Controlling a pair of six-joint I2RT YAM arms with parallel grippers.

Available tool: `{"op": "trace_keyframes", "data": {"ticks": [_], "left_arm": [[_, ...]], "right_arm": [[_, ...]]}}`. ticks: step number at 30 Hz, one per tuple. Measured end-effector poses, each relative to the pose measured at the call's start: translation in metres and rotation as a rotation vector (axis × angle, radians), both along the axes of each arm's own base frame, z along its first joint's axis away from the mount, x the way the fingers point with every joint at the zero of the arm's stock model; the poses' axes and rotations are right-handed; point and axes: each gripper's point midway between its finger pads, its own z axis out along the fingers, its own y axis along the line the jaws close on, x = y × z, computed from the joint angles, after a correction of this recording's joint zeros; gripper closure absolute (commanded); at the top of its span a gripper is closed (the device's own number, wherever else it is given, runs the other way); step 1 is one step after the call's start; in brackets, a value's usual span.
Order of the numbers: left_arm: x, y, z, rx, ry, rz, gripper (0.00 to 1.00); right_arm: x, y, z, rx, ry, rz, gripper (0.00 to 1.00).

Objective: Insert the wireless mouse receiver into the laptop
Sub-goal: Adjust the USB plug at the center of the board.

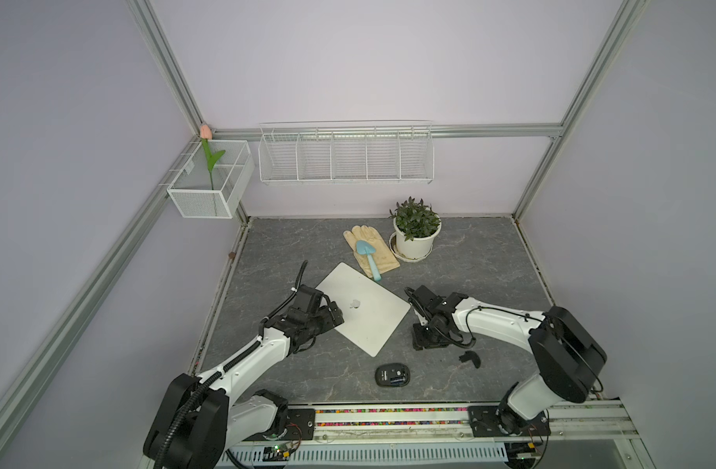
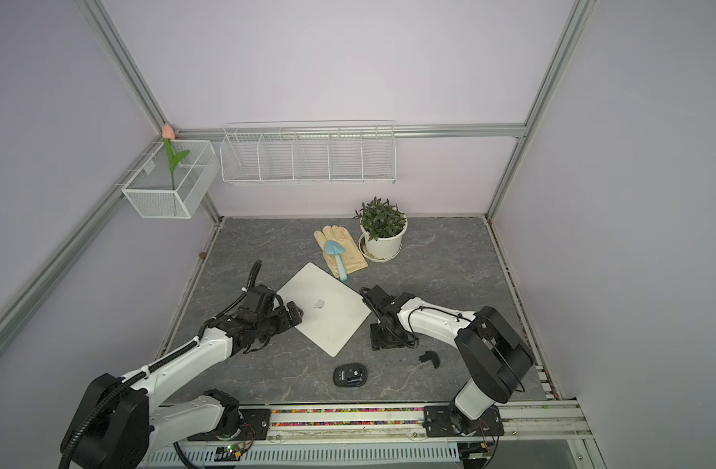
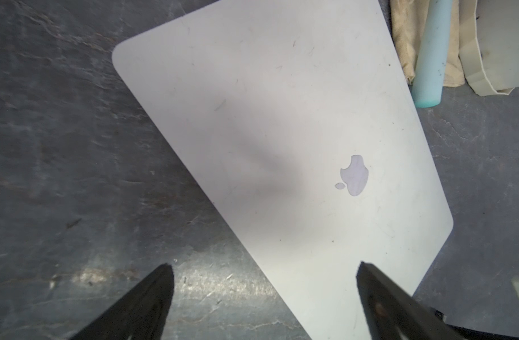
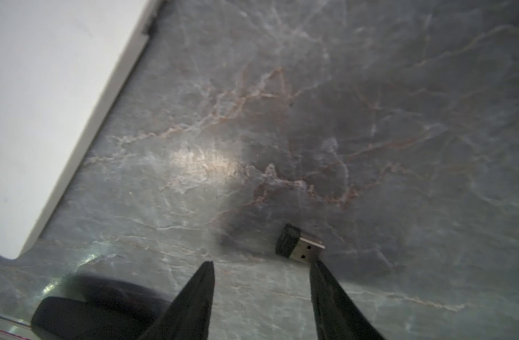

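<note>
The closed silver-white laptop [image 1: 362,308] [image 2: 323,308] lies at an angle mid-table, apple logo up. My left gripper [image 3: 264,265] [image 1: 336,316] hovers open over its left edge, one finger above the lid [image 3: 281,132], the other above the table. My right gripper [image 4: 261,265] [image 1: 419,339] points down at the table right of the laptop [image 4: 46,103], open with nothing between its fingers. The small receiver [image 4: 299,245], black cap and metal plug, lies on the table just beyond one fingertip. The black mouse [image 1: 392,374] [image 2: 349,374] lies nearer the front, its cover piece [image 1: 470,358] apart to the right.
A potted plant [image 1: 415,239], a cream glove [image 1: 384,260] and a blue trowel [image 1: 368,256] sit behind the laptop. Wire baskets [image 1: 346,156] hang on the back wall. A dark rounded shape [image 4: 90,312] lies near the laptop's corner in the right wrist view.
</note>
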Motion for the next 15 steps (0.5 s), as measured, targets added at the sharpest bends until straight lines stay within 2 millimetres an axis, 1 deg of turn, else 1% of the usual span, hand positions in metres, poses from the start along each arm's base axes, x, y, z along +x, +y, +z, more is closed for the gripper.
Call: {"op": "trace_keyframes", "data": {"ticks": [3,8,15], "left_arm": [[0.000,0.000,0.000,0.001,-0.001,-0.002,0.01],[0.000,0.000,0.000,0.002,-0.001,-0.003,0.01],[0.000,0.000,0.000,0.006,-0.003,-0.008,0.01]], "right_arm": [[-0.001,0.006,0.000,0.019,0.002,0.003,0.48],[-0.001,0.015,0.000,0.041,-0.007,0.011,0.48],[0.010,0.031,0.002,0.081,-0.021,0.015,0.47]]}}
